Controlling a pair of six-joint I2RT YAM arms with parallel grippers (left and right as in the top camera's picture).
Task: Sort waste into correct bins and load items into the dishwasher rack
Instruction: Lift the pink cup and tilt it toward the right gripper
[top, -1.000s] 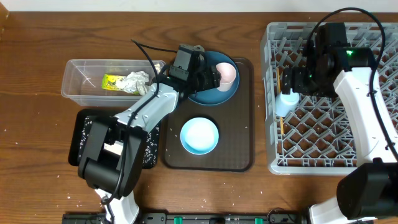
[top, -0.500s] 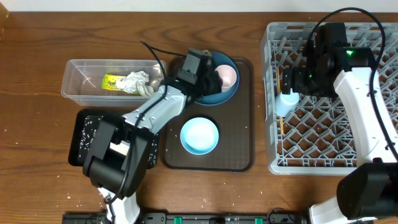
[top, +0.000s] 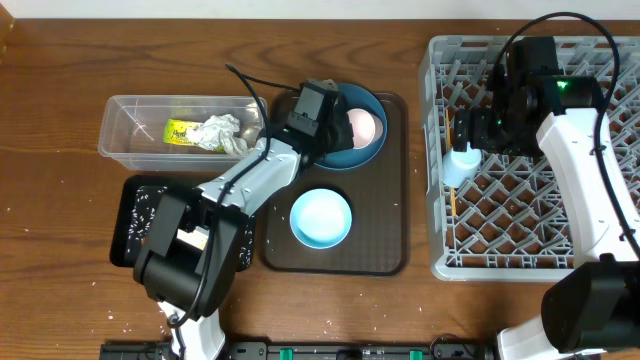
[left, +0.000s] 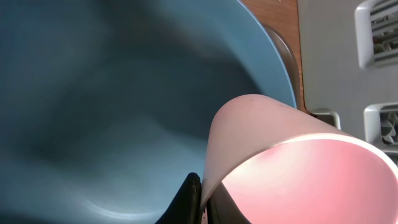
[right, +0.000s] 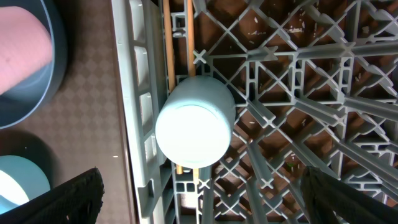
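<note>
The left gripper (top: 338, 124) is pinched tight on the thin wall of the pink cup (left: 292, 180), one dark finger (left: 186, 200) showing against the outside of the rim, and the cup sits inside the round blue bowl (top: 352, 157) at the far end of the brown serving tray (top: 392, 235). Nearer on that tray stands the white bowl (top: 321, 218) with its pale blue inside. Over on the right, the right gripper (top: 470, 130) hangs with its jaws spread wide above the grey dishwasher rack (top: 520, 235), gripping nothing; right below it the light blue cup (right: 194, 127) stands bottom up near the rack's left wall, with the wooden chopsticks (right: 168, 50) lying beneath it. The clear tub (top: 120, 128) holds the crumpled tissue (top: 216, 132) and the yellow-green wrapper (top: 180, 130), and the black tray (top: 135, 210) lies just in front of it
</note>
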